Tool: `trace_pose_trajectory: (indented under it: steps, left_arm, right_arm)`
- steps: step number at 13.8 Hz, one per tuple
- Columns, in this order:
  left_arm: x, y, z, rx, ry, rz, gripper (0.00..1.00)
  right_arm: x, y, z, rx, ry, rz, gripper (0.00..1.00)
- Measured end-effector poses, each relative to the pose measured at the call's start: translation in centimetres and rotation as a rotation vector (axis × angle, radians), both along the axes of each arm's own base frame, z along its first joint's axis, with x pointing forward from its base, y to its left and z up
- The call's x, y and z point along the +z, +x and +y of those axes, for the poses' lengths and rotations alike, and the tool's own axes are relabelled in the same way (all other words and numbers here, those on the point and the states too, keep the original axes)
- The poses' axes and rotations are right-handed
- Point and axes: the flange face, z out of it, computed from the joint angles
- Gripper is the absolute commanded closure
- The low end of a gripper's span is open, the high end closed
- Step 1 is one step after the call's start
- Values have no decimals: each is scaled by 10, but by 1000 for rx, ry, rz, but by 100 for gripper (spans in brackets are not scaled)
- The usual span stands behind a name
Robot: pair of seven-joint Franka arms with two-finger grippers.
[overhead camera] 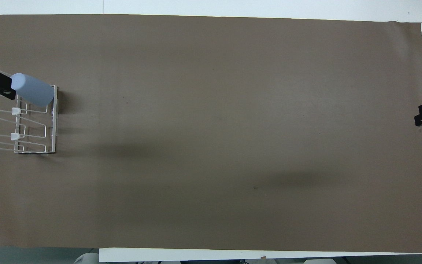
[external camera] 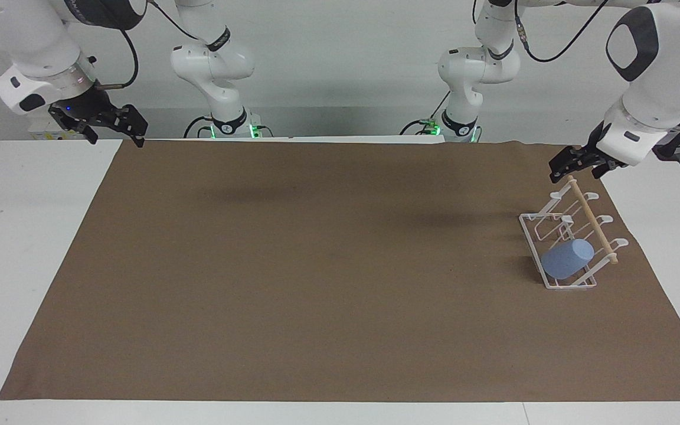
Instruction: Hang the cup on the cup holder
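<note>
the counter [external camera: 21,236] carried a small white wire cup holder [external camera: 564,233] at the left arm's end; the light-blue tapered plastic cup [external camera: 566,260] lay slanted on its prong. the left hand [external camera: 573,168] hovered over the rack's cup end, empty and fully open; the right hand [external camera: 113,124] waited, spread.

A blue cup sits on a white rack while two robot arms stay up in the air.

The cup [external camera: 566,259] lies tilted on a prong of the rack [external camera: 559,236], at the end of the rack farther from the robots. The rack has a wooden stick along its top and stands on a big brown mat [external camera: 328,265] at the left arm's end of the table [external camera: 21,236]. The left gripper [external camera: 574,166] hangs above the end of the rack farther from the robots, fingers apart. The right gripper [external camera: 117,124] waits with fingers apart by the middle of the mat's edge at the right arm's end.
</note>
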Motion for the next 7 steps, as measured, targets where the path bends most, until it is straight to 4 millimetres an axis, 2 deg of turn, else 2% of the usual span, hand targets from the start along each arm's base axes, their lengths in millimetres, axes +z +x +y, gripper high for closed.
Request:
trace_pose_trajectory:
  steps: [2, 7]
  left_arm:
    - [12, -10, 0, 7, -12, -35, 0]
    - [-9, -18, -5, -10, 14, -45, 0]
  right_arm:
    - [0, 0, 0, 0, 0, 0, 0]
    - [0, 0, 0, 0, 0, 0, 0]
